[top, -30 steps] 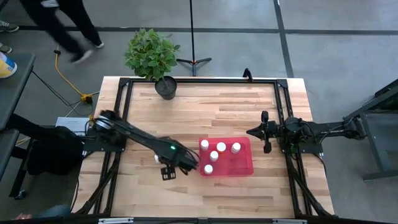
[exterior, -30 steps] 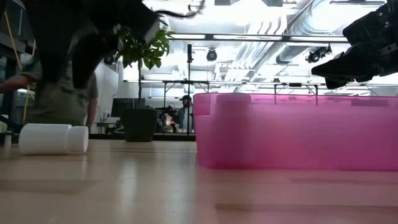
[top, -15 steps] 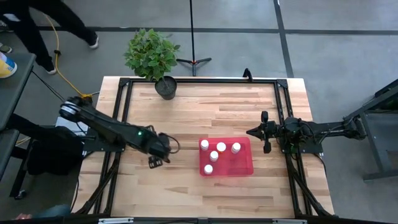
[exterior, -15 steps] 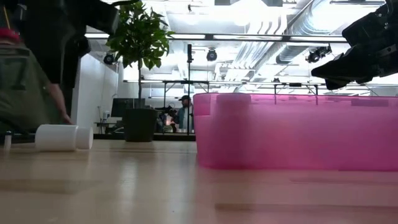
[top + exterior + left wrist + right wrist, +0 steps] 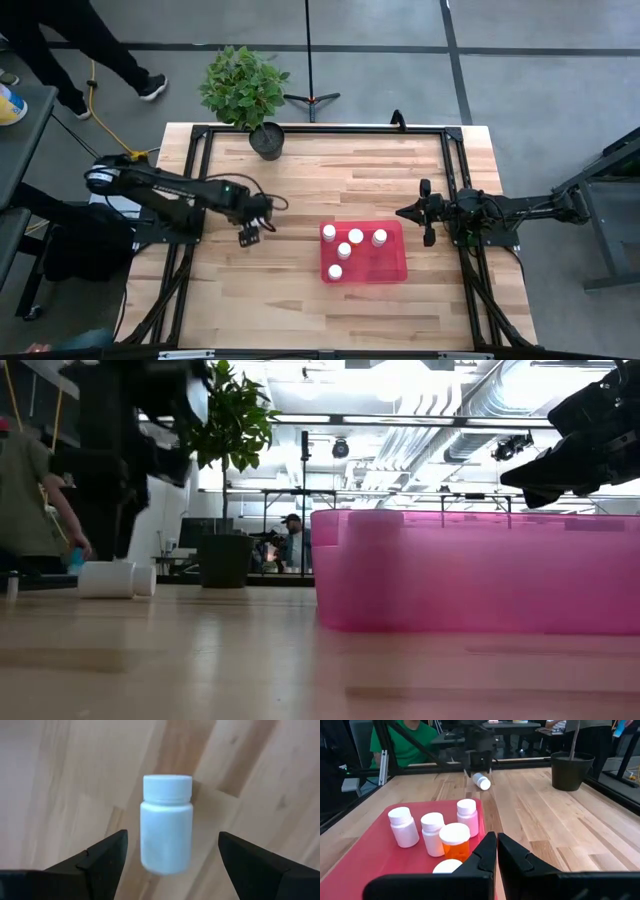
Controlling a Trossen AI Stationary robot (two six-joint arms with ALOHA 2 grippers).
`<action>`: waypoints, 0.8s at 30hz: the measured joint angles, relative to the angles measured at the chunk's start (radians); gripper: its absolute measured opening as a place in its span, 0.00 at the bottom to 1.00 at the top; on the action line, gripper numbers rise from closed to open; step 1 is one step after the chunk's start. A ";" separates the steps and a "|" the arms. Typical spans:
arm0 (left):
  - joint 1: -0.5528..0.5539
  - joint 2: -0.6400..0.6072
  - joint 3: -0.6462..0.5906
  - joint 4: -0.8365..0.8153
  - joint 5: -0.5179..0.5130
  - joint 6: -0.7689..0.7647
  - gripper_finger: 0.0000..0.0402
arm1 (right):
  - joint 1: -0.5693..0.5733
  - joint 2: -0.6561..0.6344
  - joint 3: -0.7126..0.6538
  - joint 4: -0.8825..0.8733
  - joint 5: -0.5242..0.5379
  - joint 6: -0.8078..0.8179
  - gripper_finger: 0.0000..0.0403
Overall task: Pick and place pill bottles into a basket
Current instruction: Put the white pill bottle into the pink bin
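One white pill bottle [image 5: 166, 825] lies on its side on the wooden table, left of the basket; it also shows in the low view [image 5: 117, 579] and the right wrist view [image 5: 481, 781]. My left gripper [image 5: 250, 236] hangs over it, pointing down and open. Its fingers [image 5: 100, 857] stand on either side of the bottle without touching it. The basket [image 5: 390, 265], a red tray, holds several upright white-capped bottles [image 5: 356, 236], one of them orange [image 5: 455, 845]. My right gripper [image 5: 405, 212] waits shut at the basket's right, above the table.
A dark plant pot [image 5: 267, 140] stands at the table's far edge. Black frame rails [image 5: 200, 170] run along the table's sides. People show beyond the table [image 5: 30, 490]. Bare wood lies between the lying bottle and the basket.
My left gripper has gone from beside the basket's near left corner toward the table's left and far edges, sinking a little, and now hangs over the lying bottle. It has stayed open. The bottle has rolled a little toward the far edge.
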 joint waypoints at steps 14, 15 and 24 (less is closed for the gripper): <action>0.195 0.014 -0.107 0.193 0.119 0.242 0.85 | 0.000 0.014 0.000 0.000 0.000 0.000 0.02; 0.196 0.017 -0.107 0.193 0.119 0.245 0.85 | 0.000 0.017 0.000 0.000 0.000 0.000 0.02; 0.194 0.056 -0.107 0.191 0.146 0.304 0.85 | 0.000 0.026 0.000 0.000 0.001 0.001 0.02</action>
